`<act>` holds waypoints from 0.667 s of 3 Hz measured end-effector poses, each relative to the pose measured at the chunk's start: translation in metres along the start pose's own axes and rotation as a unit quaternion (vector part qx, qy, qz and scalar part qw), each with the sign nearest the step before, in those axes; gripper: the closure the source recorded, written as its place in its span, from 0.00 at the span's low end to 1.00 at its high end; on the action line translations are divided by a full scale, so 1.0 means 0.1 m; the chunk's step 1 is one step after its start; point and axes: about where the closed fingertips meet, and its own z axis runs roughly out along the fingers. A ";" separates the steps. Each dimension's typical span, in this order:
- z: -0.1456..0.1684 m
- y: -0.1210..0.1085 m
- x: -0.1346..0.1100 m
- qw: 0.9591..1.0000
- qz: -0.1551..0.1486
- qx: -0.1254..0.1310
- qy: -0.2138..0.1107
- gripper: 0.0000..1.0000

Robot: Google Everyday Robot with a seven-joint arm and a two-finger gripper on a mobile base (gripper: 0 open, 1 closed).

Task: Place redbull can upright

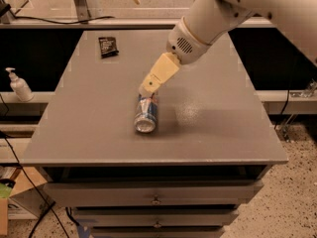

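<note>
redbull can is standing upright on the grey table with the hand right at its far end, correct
No. The camera view shows the slim blue-and-silver metal redbull can lying on its side on the grey table, not upright. The robot's beige hand is at its far end, as you said.

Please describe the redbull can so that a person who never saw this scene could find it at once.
On the grey table, near its middle, the redbull can lies on its side, with the cream gripper at its far end. It is blue and silver, unlike the flat black packet near the far edge.
</note>
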 end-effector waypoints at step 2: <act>0.54 -0.10 -0.09 0.997 0.077 -0.025 0.012 0.00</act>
